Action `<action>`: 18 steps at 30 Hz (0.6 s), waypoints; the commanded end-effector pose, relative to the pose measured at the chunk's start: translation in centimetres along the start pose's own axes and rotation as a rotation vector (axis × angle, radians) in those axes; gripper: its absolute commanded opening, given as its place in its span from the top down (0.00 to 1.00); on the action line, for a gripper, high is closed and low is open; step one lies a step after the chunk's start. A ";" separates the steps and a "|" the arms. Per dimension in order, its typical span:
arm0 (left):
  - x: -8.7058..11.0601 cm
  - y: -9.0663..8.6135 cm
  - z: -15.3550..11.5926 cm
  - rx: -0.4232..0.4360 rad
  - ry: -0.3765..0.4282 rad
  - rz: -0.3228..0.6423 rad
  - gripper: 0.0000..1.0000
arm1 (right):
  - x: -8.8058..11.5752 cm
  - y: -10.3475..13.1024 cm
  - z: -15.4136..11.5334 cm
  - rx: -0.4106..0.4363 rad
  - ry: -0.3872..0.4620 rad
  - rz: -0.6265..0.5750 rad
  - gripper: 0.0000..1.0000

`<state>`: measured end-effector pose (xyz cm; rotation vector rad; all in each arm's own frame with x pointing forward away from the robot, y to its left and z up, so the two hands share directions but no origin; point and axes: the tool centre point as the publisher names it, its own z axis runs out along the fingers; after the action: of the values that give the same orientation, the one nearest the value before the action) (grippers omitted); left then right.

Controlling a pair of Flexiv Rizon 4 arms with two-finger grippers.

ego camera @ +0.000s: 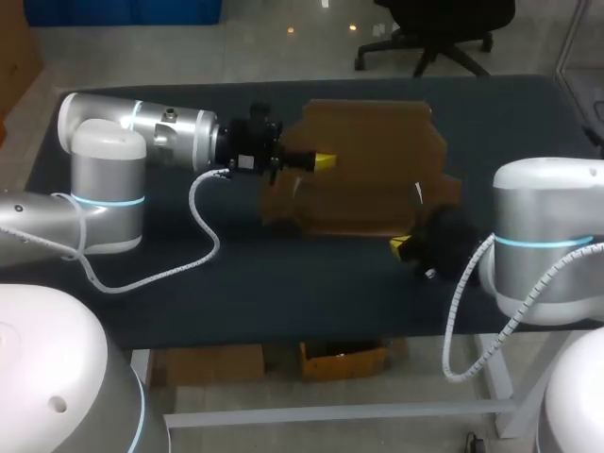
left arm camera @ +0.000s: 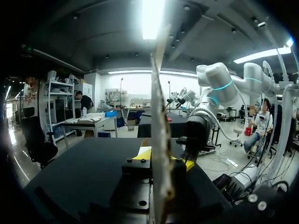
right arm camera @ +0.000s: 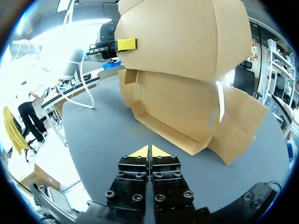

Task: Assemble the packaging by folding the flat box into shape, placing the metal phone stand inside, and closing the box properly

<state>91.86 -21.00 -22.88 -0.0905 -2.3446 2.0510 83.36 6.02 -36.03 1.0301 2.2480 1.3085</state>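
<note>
Over the table [ego camera: 236, 283], left pincer [ego camera: 321, 160] clamps box [ego camera: 368, 175].

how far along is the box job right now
Done: the box is partly folded, with its back panel raised and its side flaps loose. In hand: the left tool is shut on that raised panel; the right tool is shut and empty, short of the box. Left: finish folding, put in the stand, which is not in view, and close the box.
</note>
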 end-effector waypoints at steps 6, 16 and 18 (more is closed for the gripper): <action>0.1 0.1 0.0 -0.001 -0.002 0.000 1.00 | -2.7 0.3 -3.4 0.052 0.105 -0.042 1.00; 0.1 0.1 0.0 -0.001 -0.002 0.000 1.00 | -4.8 0.3 -4.3 0.076 0.117 -0.076 0.97; 0.1 0.1 0.0 -0.001 -0.002 0.000 1.00 | -5.1 0.3 -4.4 0.081 0.122 -0.080 0.93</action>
<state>91.85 -21.00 -22.88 -0.0905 -2.3447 2.0510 84.08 0.18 -34.22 0.9406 2.3231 1.2222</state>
